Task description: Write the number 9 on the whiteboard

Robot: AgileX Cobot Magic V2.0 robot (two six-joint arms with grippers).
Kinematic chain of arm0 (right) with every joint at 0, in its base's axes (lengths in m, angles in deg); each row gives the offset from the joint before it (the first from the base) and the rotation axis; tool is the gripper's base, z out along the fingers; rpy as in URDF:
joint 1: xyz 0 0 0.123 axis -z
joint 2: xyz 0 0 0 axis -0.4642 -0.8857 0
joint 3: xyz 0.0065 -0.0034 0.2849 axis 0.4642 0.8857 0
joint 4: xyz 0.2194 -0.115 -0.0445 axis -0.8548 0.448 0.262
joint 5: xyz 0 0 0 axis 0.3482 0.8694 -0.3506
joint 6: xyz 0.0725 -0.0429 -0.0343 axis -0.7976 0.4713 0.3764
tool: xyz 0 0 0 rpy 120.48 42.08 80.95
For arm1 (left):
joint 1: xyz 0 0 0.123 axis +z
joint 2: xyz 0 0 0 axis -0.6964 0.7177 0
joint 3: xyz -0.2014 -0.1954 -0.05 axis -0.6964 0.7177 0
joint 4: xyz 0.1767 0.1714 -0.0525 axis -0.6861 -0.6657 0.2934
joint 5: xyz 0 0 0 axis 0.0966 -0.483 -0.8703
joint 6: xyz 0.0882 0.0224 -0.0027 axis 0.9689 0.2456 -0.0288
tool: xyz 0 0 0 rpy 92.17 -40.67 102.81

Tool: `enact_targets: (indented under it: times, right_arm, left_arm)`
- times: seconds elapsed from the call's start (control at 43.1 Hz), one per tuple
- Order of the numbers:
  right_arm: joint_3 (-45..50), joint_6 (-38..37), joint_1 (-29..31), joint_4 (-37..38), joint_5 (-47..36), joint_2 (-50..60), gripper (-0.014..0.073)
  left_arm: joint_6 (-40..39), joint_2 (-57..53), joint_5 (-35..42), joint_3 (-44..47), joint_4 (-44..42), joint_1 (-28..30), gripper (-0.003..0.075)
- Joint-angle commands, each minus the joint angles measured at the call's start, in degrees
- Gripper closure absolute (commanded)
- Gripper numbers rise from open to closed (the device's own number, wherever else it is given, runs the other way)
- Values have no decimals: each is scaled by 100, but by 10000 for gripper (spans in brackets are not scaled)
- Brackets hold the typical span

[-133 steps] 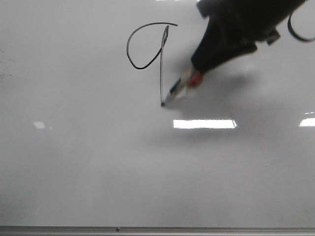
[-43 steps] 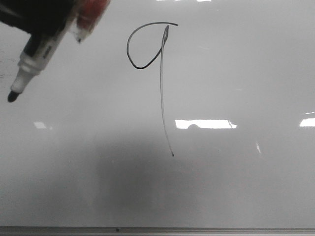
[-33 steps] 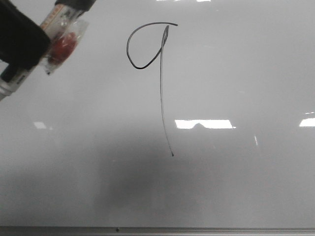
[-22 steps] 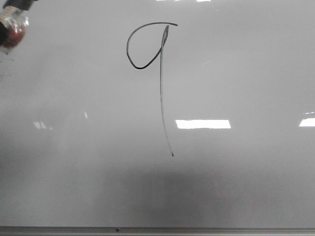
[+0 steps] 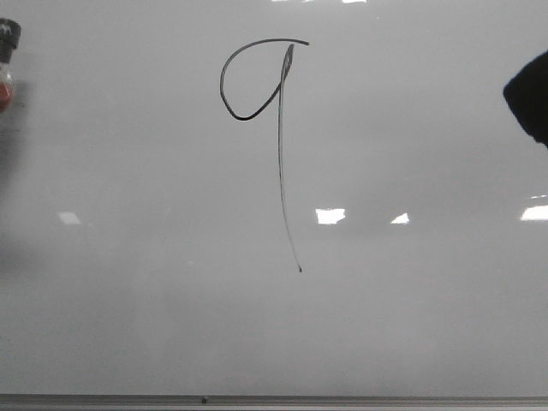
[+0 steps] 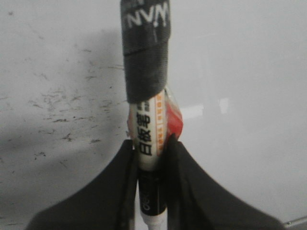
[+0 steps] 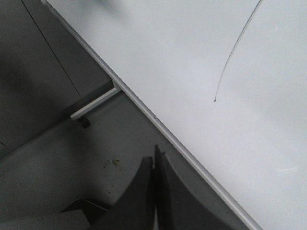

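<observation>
Flat dim grey light, small bright glare patches across the mid-right of the whiteboard point(image 5: 411, 325), soft shadows at left edge and lower centre, dark blurred shape at right edge, close marker point(image 6: 148, 134) soft-focused

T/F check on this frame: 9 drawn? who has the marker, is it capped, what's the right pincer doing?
1. The number 9 is complete on the whiteboard. True.
2. The right pincer holds the marker. False: it is shut and empty; the left pincer is clamped on the marker.
3. The marker's black cap is on. True.
4. The marker tip is touching the 9's stem. False: nothing touches the stem; the marker sits at the far left edge of the front view.
</observation>
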Motion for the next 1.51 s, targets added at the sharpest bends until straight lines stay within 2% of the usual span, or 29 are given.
enact_targets:
  times: [0.0,0.139,0.371,0.51,0.719,1.09,1.346,1.485]
  right_arm:
    - [-107,11,36,-251,-266,146,661]
    - [-112,11,36,-251,-266,153,661]
    - [-112,11,36,-251,-268,153,661]
    - [-112,11,36,-251,-268,153,661]
    - [-112,11,36,-251,-268,153,661]
    - [-112,11,36,-251,-274,153,661]
    - [-112,11,36,-251,-263,153,661]
    - [-112,11,36,-251,-256,153,661]
  left_arm:
    - [-63,248,720,-188,401,12,739]
    - [-63,587,1011,-188,773,12,738]
    - [-63,645,1091,-188,815,12,711]
    - [-63,645,1091,-188,815,12,642]
    - [-63,634,1091,-188,819,12,494]
    - [-51,549,917,-188,819,12,297]
    - [16,-690,894,128,420,12,303]
    - [16,-1977,1010,889,420,12,386]
